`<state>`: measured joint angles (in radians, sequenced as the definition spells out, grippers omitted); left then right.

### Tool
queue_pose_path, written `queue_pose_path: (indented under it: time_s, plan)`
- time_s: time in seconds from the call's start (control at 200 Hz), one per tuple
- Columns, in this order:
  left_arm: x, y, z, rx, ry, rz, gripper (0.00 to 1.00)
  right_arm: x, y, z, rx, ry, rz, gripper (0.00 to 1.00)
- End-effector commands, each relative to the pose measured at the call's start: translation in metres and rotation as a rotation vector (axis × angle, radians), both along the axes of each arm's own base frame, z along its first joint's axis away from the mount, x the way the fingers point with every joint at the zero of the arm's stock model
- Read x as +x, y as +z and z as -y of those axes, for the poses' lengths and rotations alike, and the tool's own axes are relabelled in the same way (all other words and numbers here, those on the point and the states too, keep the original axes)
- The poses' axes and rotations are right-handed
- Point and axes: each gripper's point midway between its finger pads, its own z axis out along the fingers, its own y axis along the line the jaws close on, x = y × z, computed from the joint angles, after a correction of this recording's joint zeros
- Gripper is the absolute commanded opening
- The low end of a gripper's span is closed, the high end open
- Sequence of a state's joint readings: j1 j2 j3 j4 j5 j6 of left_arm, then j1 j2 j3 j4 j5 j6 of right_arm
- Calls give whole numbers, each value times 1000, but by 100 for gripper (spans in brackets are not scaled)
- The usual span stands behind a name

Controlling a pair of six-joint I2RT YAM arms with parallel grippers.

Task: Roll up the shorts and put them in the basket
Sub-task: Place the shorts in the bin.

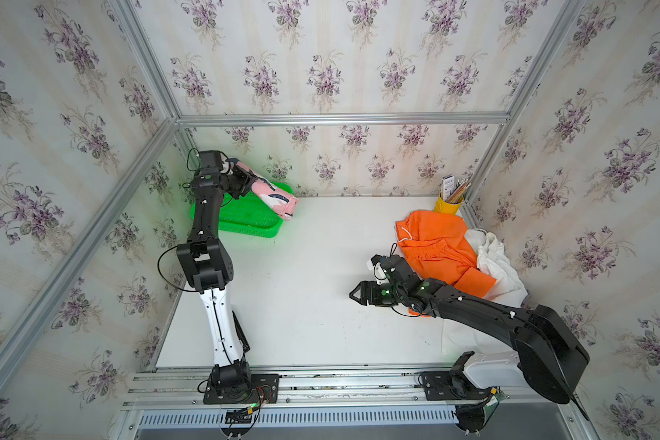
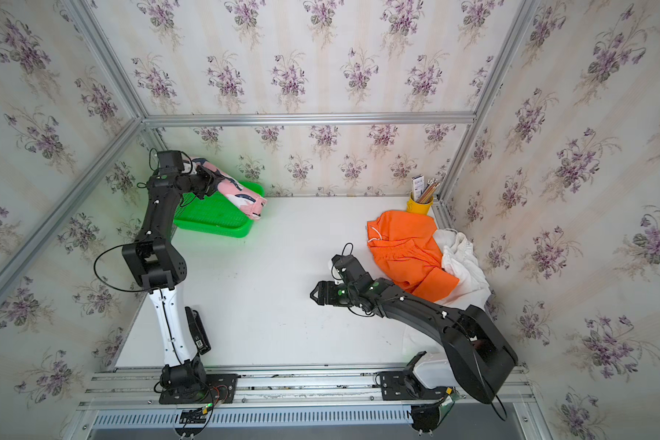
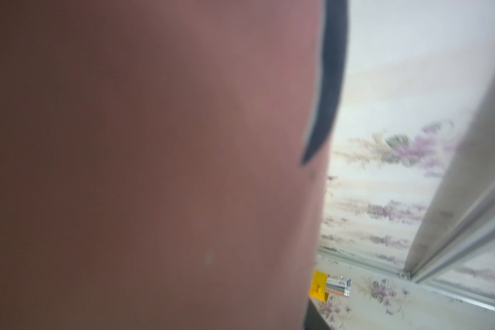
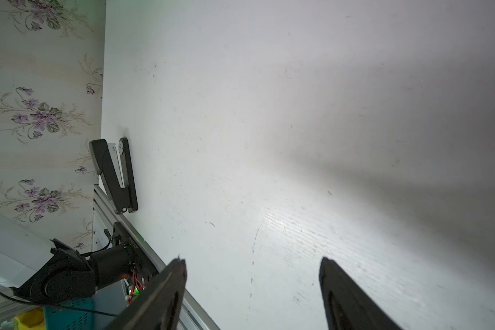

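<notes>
The pink shorts [image 1: 279, 198] [image 2: 246, 198], printed in navy and white, are rolled into a tube held tilted above the green tray [image 1: 244, 221] at the back left. My left gripper [image 1: 241, 183] [image 2: 206, 183] is shut on the roll's upper end. In the left wrist view the pink cloth [image 3: 155, 143] fills most of the picture and hides the jaws. The orange shorts [image 1: 435, 244] [image 2: 404, 244] lie crumpled at the back right, partly over the white shorts [image 1: 496, 263] [image 2: 462, 259]. My right gripper [image 1: 355, 296] [image 2: 315, 295] [image 4: 252, 260] hovers open over bare table, just left of the orange shorts, with nothing in it.
A yellow cup [image 1: 448, 205] [image 3: 319, 285] of pencils stands in the back right corner behind the shorts. A black stapler-like object [image 2: 199, 335] [image 4: 115, 177] lies by the left arm at the table's front left edge. Papered walls with aluminium bars close in the white table [image 1: 302, 285].
</notes>
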<state>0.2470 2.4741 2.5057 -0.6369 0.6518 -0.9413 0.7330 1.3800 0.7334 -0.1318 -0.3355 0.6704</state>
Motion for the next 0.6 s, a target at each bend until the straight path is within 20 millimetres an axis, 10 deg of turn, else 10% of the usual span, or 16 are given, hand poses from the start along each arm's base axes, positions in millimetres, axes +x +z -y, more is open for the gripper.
queue_pose_path:
  time_s: [0.0, 0.345, 0.594]
  plan:
    - [22, -18, -15, -95, 53, 22, 40, 0, -4, -1, -14, 20, -6, 78]
    - [54, -132, -49, -122, 282, -75, 42, 7, -17, -12, -38, 34, -50, 78]
    - [67, -155, -88, -30, 484, -33, 45, 9, -22, -12, -56, 35, -62, 78]
